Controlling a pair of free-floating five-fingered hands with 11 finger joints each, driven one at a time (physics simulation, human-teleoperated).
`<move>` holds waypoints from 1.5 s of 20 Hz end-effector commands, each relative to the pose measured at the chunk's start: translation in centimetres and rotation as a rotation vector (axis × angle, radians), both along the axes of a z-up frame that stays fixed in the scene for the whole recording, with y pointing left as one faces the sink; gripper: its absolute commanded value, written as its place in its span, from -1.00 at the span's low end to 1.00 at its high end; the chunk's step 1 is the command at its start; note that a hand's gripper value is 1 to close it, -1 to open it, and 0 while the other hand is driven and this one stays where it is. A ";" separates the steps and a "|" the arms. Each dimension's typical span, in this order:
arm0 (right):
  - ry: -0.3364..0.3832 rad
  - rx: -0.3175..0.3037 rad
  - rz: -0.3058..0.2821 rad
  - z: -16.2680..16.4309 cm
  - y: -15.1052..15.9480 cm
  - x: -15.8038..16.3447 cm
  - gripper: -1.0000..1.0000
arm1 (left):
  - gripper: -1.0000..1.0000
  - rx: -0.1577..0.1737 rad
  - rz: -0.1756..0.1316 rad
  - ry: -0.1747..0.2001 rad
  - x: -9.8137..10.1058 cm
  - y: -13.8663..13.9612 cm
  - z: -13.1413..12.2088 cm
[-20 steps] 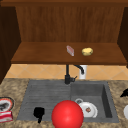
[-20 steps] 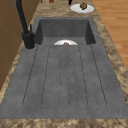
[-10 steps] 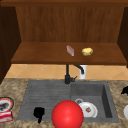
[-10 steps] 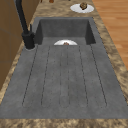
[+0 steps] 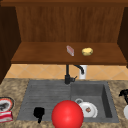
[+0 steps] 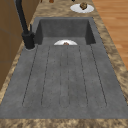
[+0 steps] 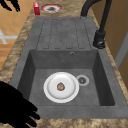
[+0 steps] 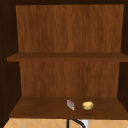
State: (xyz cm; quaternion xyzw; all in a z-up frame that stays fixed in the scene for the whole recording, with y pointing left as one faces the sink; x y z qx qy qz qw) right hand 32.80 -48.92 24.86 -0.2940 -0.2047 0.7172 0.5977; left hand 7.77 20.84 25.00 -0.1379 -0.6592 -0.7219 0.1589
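Left robot hand [image 5: 38, 113] hangs in the air in front of the bench, just left of a red ball [image 5: 67, 114]. Fingers hang downward, and I cannot tell if they are spread or curled. It holds nothing.

Right robot hand [image 5: 123, 93] is at the right edge, above a white side plate [image 5: 126, 112] on the bench [image 5: 15, 86]. In the right side view this robot hand [image 7: 13, 107] is by the basin's near corner with fingers spread and straight, holding nothing.

A white dish [image 7: 61, 87] with a small brown bit lies flat on the basin floor beside the drain [image 7: 82, 80]. The black faucet [image 5: 68, 75] stands at the back rim.

On the left of the bench, a red box [image 5: 5, 116] is just beside a dark-centred plate [image 5: 5, 104].

On the shelf [image 5: 40, 53], a pink block [image 5: 70, 50] is near a yellow lump [image 5: 87, 51].
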 end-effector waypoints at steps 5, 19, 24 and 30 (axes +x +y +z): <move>0.007 0.018 -0.001 -0.1 0.1 -0.4 -1.00 | 0.00 0.000 0.000 0.000 0.0 0.0 0.0; -0.183 0.040 0.020 1.8 3.0 -5.3 -1.00 | 0.00 0.000 0.000 0.000 0.0 0.0 0.0; -0.200 0.078 0.024 1.6 5.0 -7.5 -1.00 | 0.00 0.000 0.000 0.000 0.0 0.0 0.0; -0.194 0.152 0.022 1.8 6.6 -11.0 -1.00 | 0.00 0.000 0.000 0.000 0.0 0.0 0.0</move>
